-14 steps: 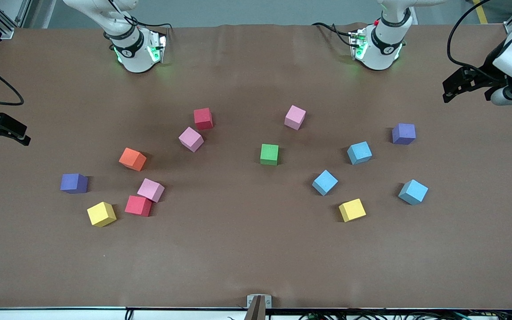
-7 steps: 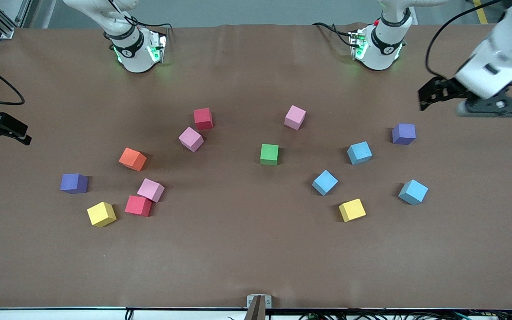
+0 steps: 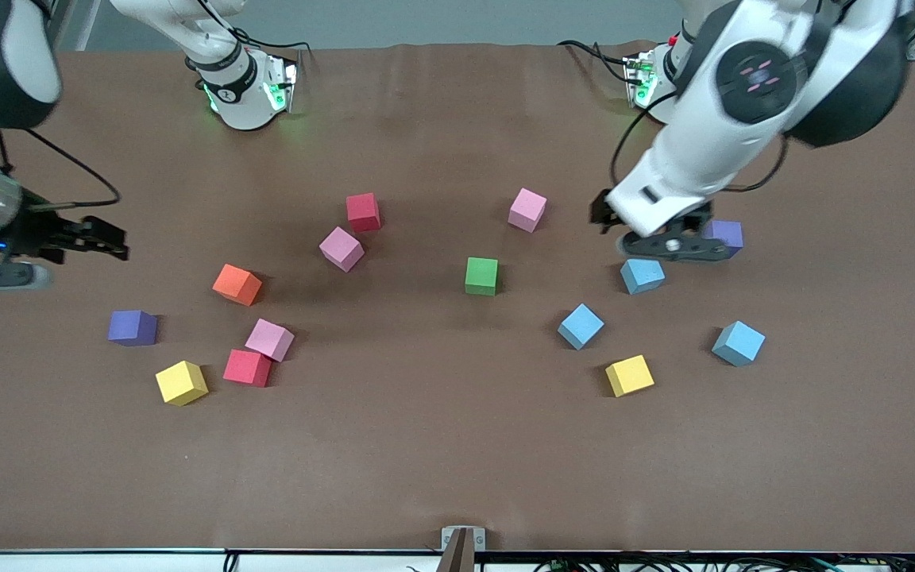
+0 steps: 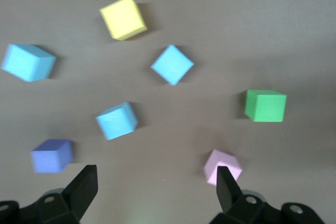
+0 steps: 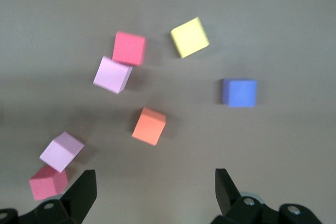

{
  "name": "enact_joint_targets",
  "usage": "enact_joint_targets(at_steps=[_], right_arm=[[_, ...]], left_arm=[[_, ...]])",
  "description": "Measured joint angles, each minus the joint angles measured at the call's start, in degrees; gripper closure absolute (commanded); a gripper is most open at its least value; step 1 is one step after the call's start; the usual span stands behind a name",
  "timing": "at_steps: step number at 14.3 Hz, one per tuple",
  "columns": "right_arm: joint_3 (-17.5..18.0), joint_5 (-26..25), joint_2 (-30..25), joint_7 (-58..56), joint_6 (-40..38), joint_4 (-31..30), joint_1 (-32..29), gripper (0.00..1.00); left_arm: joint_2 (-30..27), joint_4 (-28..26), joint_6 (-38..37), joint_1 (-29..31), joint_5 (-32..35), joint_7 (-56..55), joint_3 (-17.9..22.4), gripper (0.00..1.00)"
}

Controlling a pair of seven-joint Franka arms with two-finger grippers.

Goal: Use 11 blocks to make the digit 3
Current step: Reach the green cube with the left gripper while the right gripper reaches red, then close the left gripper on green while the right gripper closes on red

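Front view: blocks (image 3: 481, 276) scattered loose across mid-frame, no digit formed. Left gripper (image 3: 608, 218) at right of centre, jaws spread (clear in its wrist view), arm partly hiding purple cube (image 3: 728, 233). Right gripper (image 3: 112, 242) at frame's left edge, jaws spread, arm cut off.

The white left arm slants down toward seven o'clock, its left gripper (image 3: 615, 226) spread wide, empty. At nine o'clock, the right gripper (image 3: 112, 242) hangs wide too, empty.
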Motion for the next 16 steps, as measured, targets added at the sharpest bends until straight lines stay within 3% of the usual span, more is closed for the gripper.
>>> enact_joint_targets(at_steps=[7, 10, 16], right_arm=[[0.1, 5.5, 0.3, 9.0, 5.6, -10.5, 9.0, 0.00], [0.3, 6.3, 1.2, 14.2, 7.5, -14.6, 16.3, 0.00], [0.3, 10.4, 3.4, 14.7, 15.4, -22.0, 23.6, 0.00]], left_arm=[[14.1, 0.0, 14.6, -11.6, 0.5, -18.5, 0.0, 0.00], [18.7, 0.1, 18.4, -13.1, 4.5, -22.2, 0.0, 0.00], [25.0, 0.3, 26.5, -14.0, 6.1, -24.9, 0.0, 0.00]])
